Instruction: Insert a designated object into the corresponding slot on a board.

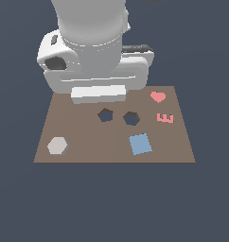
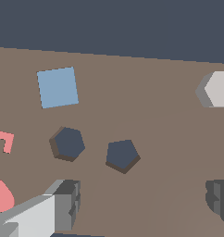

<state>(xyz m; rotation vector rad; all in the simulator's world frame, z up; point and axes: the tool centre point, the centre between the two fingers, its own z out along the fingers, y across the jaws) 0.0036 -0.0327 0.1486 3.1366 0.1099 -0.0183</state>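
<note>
The pale grey hexagonal block (image 1: 57, 146) lies flat on the brown board (image 1: 88, 151), near its front corner at the exterior view's left, and also shows at the wrist view's edge (image 2: 218, 89). The six-sided slot (image 1: 131, 118) (image 2: 69, 143) is the hole nearer the exterior view's right, beside a five-sided hole (image 1: 105, 115) (image 2: 122, 154). My gripper (image 2: 141, 201) hangs above the board's far part, well away from the block. It is open with nothing between its fingers (image 2: 63, 203). In the exterior view the arm's body hides the fingertips.
A flat blue square (image 1: 140, 143) (image 2: 58, 87) lies in front of the slot. A pink heart (image 1: 158, 97) (image 2: 2, 195) and a pink letter E (image 1: 165, 118) (image 2: 2, 140) lie toward the exterior view's right. The big white arm (image 1: 92, 52) looms over the board's far edge.
</note>
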